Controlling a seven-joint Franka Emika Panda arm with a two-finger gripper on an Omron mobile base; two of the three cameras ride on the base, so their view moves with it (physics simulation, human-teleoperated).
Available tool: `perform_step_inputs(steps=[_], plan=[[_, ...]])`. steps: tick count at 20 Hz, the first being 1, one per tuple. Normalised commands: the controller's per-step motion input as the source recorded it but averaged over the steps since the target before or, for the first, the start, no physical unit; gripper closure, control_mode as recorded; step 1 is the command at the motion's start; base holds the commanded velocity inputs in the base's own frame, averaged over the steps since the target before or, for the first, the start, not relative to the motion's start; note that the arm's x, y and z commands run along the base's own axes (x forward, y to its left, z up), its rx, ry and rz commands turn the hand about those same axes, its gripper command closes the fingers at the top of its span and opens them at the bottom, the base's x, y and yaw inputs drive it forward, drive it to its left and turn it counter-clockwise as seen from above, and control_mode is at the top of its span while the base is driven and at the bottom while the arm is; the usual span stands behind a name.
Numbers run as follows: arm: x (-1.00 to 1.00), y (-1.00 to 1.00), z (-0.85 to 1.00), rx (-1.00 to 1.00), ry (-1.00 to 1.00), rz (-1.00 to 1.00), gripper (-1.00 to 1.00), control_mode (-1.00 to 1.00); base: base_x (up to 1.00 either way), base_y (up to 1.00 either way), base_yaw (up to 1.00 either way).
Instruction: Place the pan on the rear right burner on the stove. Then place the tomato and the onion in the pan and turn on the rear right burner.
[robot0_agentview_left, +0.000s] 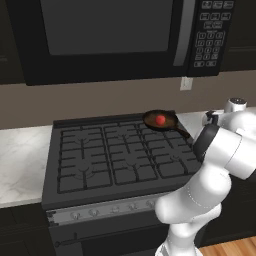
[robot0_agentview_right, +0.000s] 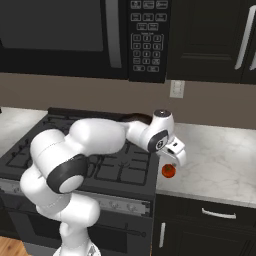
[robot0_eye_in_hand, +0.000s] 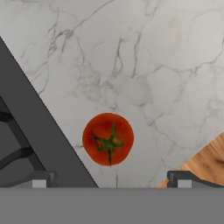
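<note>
Pan (robot0_agentview_left: 149, 119) on the rear right burner (robot0_agentview_left: 167, 134) of the stove (robot0_agentview_left: 100, 155), handle toward the stove's front right corner. Onion (robot0_agentview_left: 160, 120) inside the pan, bright red. Tomato (robot0_eye_in_hand: 108, 139), orange-red with a green star on top, on the marble counter (robot0_eye_in_hand: 153, 65) just beside the stove's right edge, near the front.

Gripper (robot0_eye_in_hand: 116, 179) directly above the tomato, pointing straight down, not touching it. Fingers (robot0_eye_in_hand: 41, 178) spread wide apart, nothing between them but air over the tomato. Arm (robot0_agentview_right: 95, 135) bent low across the stove's front right, elbow over the grates, wrist out past the stove's right edge.
</note>
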Motion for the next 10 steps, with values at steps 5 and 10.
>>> perform_step_inputs(steps=[5,10], plan=[[0.02,0.0,-0.21,0.0,0.02,0.0,-1.0,-1.0,0.0,0.0,0.0],[0.0,0.0,-0.2,0.0,0.01,0.0,-1.0,-1.0,0.0,0.0,0.0]])
